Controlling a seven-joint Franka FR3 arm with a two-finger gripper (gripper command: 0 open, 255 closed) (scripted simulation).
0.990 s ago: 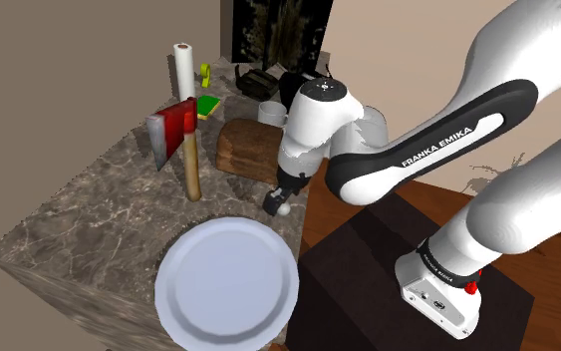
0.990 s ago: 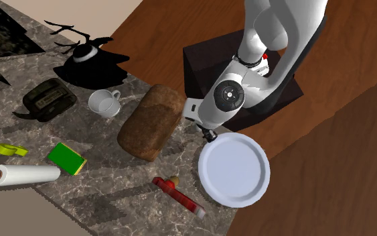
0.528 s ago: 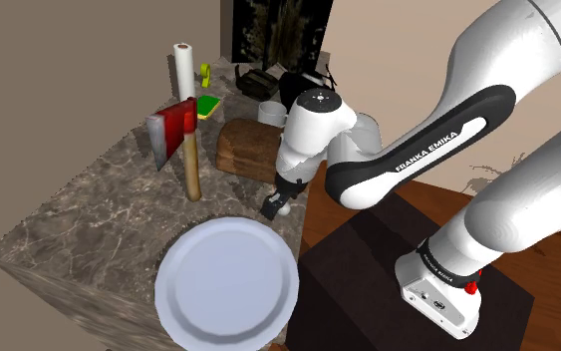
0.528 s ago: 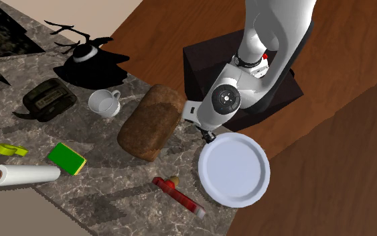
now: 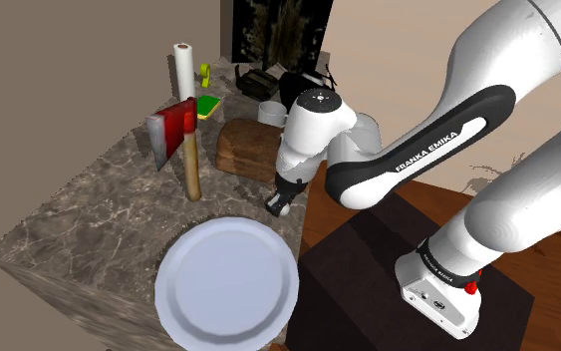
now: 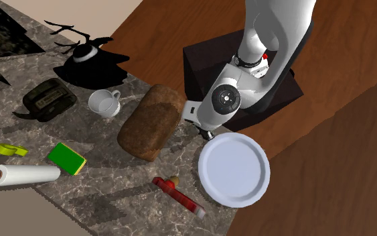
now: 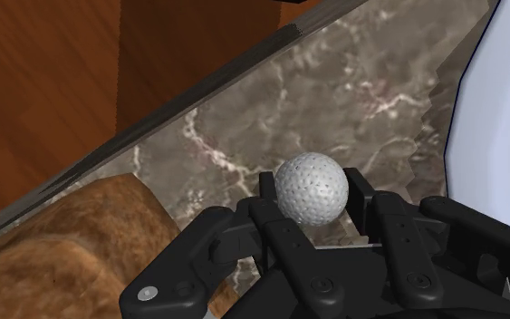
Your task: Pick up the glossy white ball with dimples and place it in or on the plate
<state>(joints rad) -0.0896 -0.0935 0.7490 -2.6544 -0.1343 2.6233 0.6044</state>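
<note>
— Where's the ball (image 7: 311, 188)?
— Right in the gripper (image 7: 312, 186). Both black fingers (image 7: 360, 195) press its sides, so it is clamped on the ball, a white one, dimpled all over.
— Is it off the counter (image 7: 361, 100)?
— I can't tell. The marble lies close under the fingertips, and the counter's edge runs just past them, with wood floor beyond.
— And the plate (image 5: 226, 284)?
— Just beside the gripper, out past one finger. It lies flat on the marble, pale and bare, apart from the ball.
— What's on the other side?
— A brown loaf (image 6: 152, 121), near the other finger but not touching it. From the shoulder view the gripper hangs low between loaf and plate.
</note>
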